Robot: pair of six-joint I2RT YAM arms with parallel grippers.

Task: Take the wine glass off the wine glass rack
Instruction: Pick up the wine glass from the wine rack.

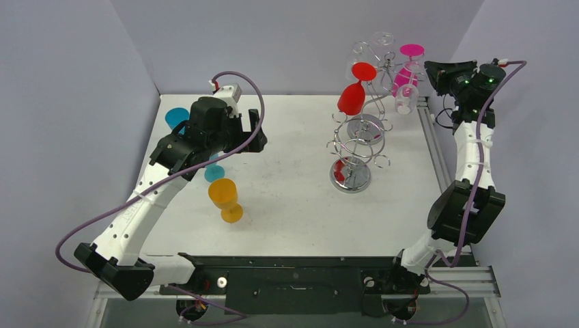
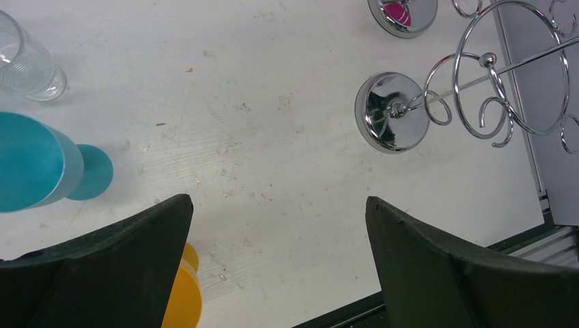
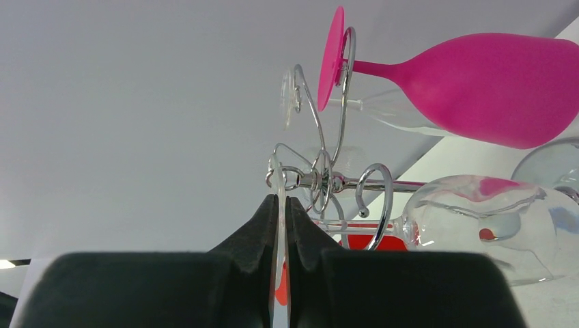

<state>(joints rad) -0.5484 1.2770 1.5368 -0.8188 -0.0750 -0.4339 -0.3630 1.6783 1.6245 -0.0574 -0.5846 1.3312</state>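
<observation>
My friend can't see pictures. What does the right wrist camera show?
The right pincer is shut on the thin foot of a clear wine glass hanging on the silver rack. A pink wine glass hangs above it in the picture.

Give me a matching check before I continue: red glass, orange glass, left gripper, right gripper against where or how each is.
1 red glass
2 orange glass
3 left gripper
4 right gripper

a open, empty
b shut on the foot of a clear glass
c on the table
d hanging on the rack

Pairs: 1-d, 2-c, 3-a, 4-b
</observation>
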